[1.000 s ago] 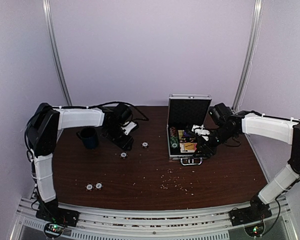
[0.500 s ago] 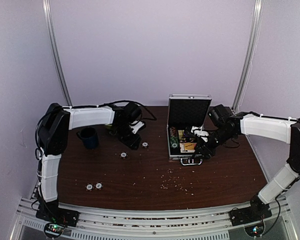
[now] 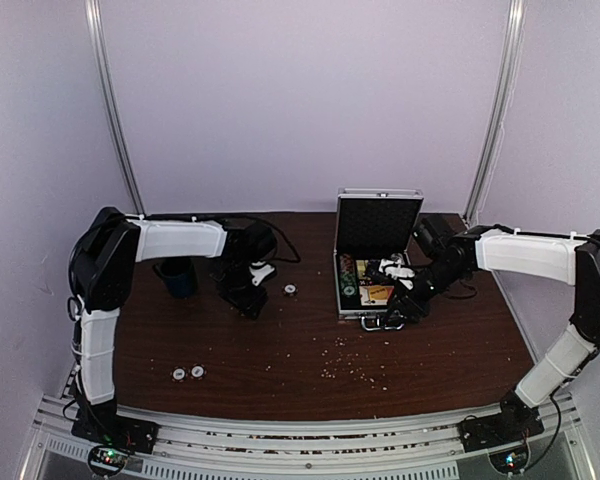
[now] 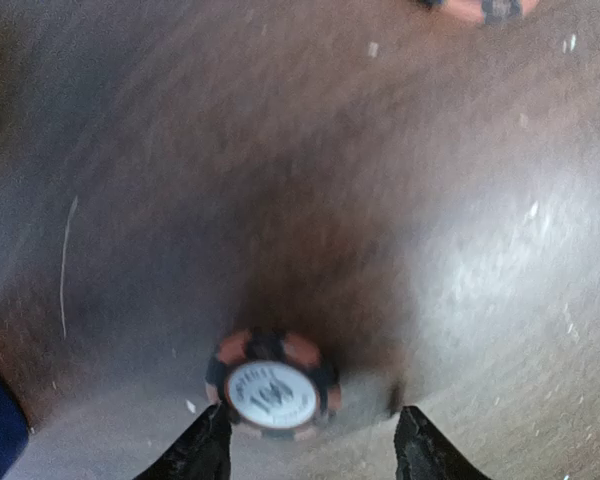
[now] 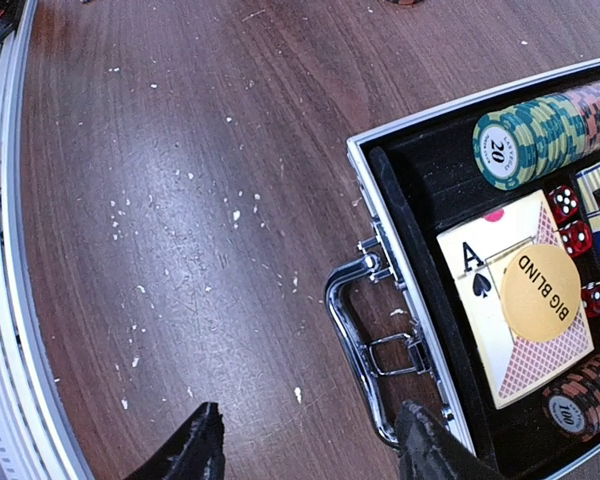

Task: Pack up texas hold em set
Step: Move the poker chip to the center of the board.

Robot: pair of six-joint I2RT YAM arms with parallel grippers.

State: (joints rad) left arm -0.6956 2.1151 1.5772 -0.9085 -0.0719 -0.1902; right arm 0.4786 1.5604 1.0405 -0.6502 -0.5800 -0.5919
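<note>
The silver briefcase [image 3: 368,285] of the texas hold em set stands open at the table's right, lid [image 3: 378,222] upright. Inside lie a row of green chips [image 5: 528,132], red dice [image 5: 572,222], an ace card under a gold "BIG BLIND" button [image 5: 540,293] and orange chips [image 5: 585,392]. My right gripper [image 5: 310,452] is open above the table beside the case's chrome handle [image 5: 365,335], its right finger over the handle's end. My left gripper [image 4: 310,455] is open just over an orange-and-black chip [image 4: 273,385] lying flat on the table, close to the left fingertip [image 4: 205,450]. Another chip [image 3: 290,290] lies to its right.
A dark blue mug [image 3: 177,277] stands left of the left gripper. A pair of chips [image 3: 187,374] lies near the front left. Pale crumbs [image 3: 355,368] are scattered over the middle of the dark wood table [image 3: 280,350]. A metal rail [image 3: 280,440] runs along the near edge.
The left gripper has swung over the chip near the mug, which it now covers in the top view, and its jaws have widened. The right gripper has edged toward the case's handle.
</note>
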